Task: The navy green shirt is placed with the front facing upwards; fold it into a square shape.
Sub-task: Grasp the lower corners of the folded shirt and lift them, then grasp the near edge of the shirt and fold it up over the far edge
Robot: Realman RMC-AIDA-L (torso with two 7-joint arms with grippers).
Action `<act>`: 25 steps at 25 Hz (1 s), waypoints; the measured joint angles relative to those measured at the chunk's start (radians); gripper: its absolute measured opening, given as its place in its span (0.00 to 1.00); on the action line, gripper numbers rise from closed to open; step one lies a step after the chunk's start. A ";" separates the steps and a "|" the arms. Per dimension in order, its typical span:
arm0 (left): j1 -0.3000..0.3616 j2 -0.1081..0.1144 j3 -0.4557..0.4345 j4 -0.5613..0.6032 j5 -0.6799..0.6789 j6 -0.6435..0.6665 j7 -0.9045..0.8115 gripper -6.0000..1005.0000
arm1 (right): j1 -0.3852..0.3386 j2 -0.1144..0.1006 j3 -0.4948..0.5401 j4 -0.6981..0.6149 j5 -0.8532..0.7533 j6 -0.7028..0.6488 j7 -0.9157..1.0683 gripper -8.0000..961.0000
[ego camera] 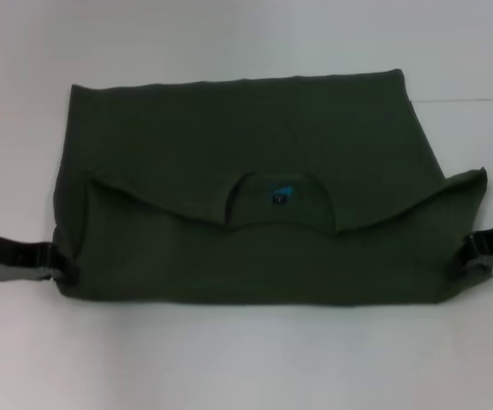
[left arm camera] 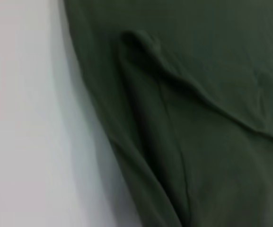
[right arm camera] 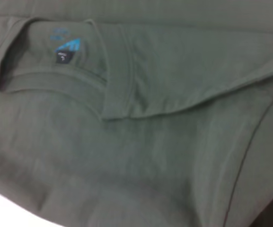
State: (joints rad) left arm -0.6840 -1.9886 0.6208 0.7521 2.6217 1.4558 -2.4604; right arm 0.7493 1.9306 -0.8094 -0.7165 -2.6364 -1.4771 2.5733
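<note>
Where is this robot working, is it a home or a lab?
Probably a lab or test bench: a bare white table, only one green shirt on it, and the left gripper and right gripper at its sides.

A big, flat, plain white table fills the whole view, with soft, even light on it.

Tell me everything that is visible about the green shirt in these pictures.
The navy green shirt is dark olive, soft knit cloth as it looks, lying flat on the white table. Its near part is folded over, so the round collar with a blue neck label faces up in the middle; small white lettering shows on its dark tag. The outline is a wide rectangle with slight wrinkles. The left gripper meets its near left corner, the right gripper its near right corner.
</note>
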 joint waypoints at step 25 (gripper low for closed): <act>0.037 0.025 -0.152 0.055 0.065 0.526 0.065 0.06 | 0.001 -0.026 0.015 -0.020 -0.034 -0.383 -0.145 0.05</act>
State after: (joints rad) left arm -0.6469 -1.9631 0.4690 0.8069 2.6868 1.9814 -2.3954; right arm 0.7504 1.9050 -0.7945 -0.7368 -2.6708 -1.8600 2.4280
